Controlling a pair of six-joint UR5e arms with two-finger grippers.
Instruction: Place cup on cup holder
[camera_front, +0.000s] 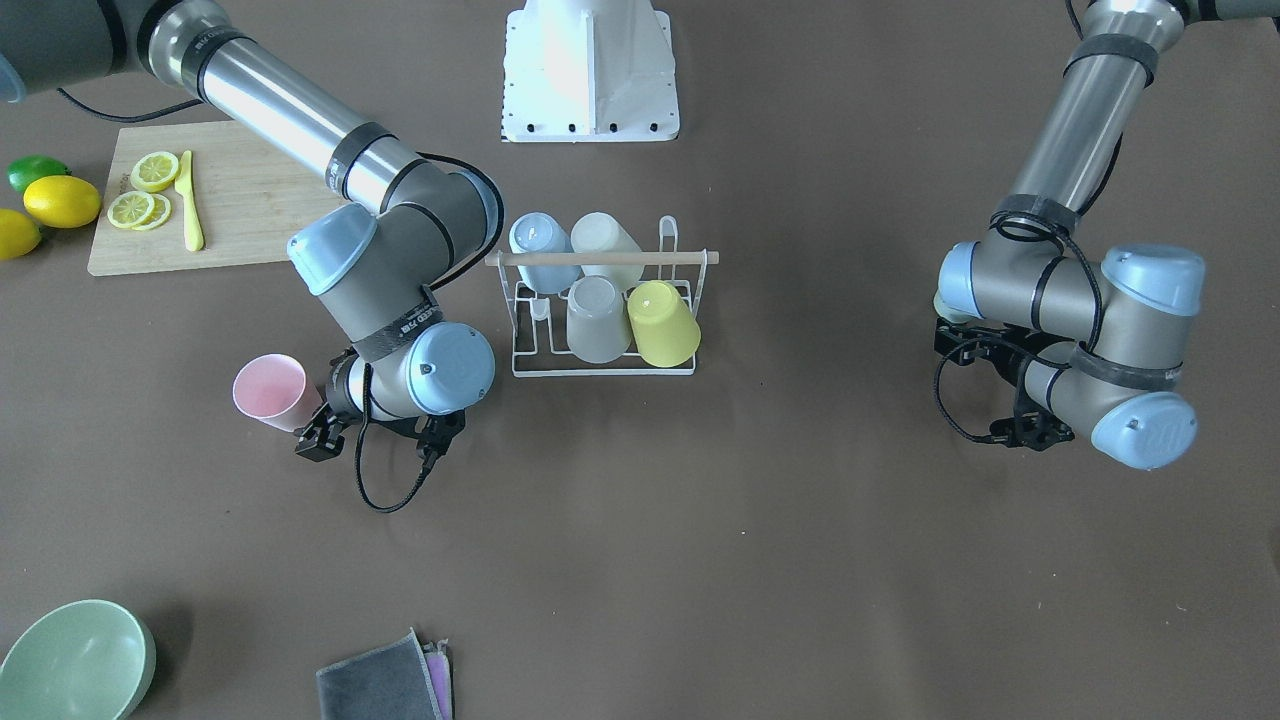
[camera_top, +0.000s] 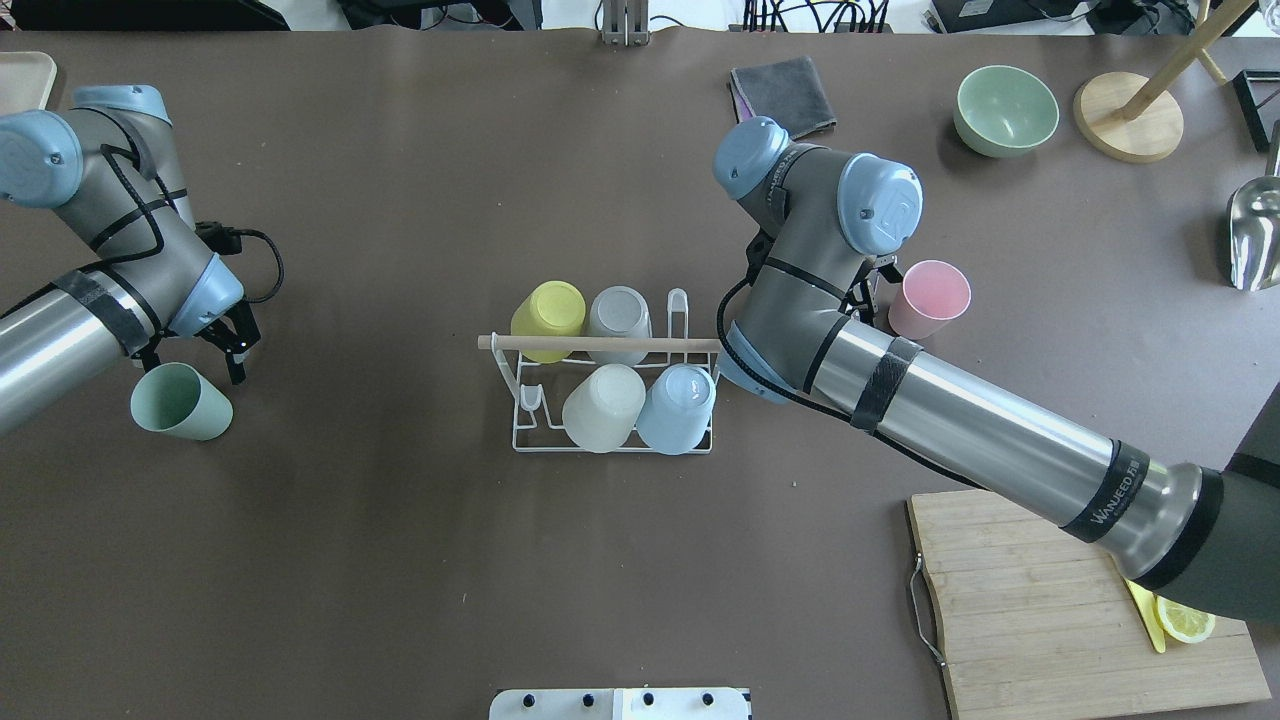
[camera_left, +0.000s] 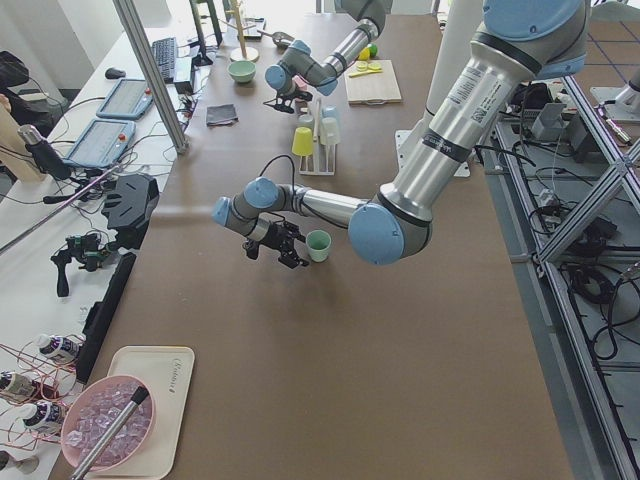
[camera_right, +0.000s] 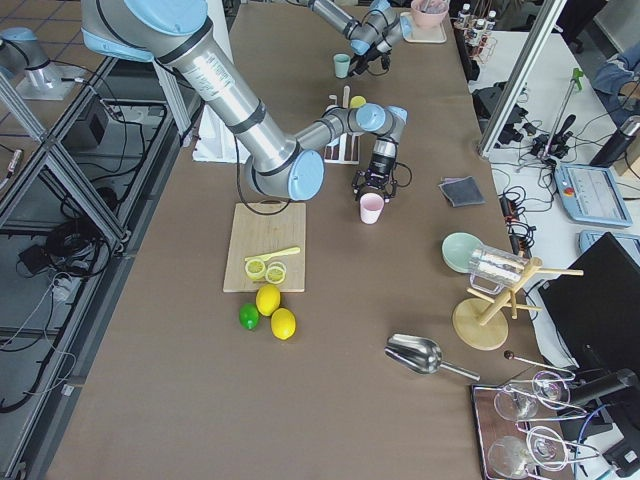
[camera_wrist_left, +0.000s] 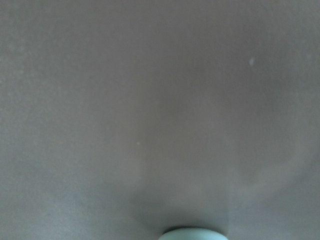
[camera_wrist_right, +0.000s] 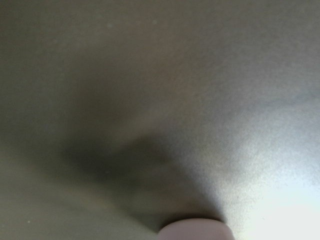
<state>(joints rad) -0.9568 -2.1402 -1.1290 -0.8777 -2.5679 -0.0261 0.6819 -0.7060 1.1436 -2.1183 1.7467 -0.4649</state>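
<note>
A white wire cup holder (camera_top: 520, 443) with a wooden handle stands mid-table. It carries a yellow (camera_top: 548, 308), a grey (camera_top: 618, 312), a white (camera_top: 603, 408) and a blue cup (camera_top: 677, 408); its near left and far right pegs are bare. A green cup (camera_top: 180, 402) stands upright on the table at the left. My left gripper (camera_top: 195, 360) is right at its far side, fingers spread. A pink cup (camera_top: 930, 298) stands upright at the right. My right gripper (camera_top: 873, 290) is beside it on the holder's side, fingers spread. Each wrist view shows only a cup's rim at its bottom edge, green (camera_wrist_left: 192, 234) and pink (camera_wrist_right: 195, 229).
A wooden cutting board (camera_top: 1040, 600) with lemon slices and a yellow knife lies near right. A green bowl (camera_top: 1006, 110), a grey cloth (camera_top: 782, 92), a wooden stand (camera_top: 1128, 115) and a metal scoop (camera_top: 1255, 235) lie at the far right.
</note>
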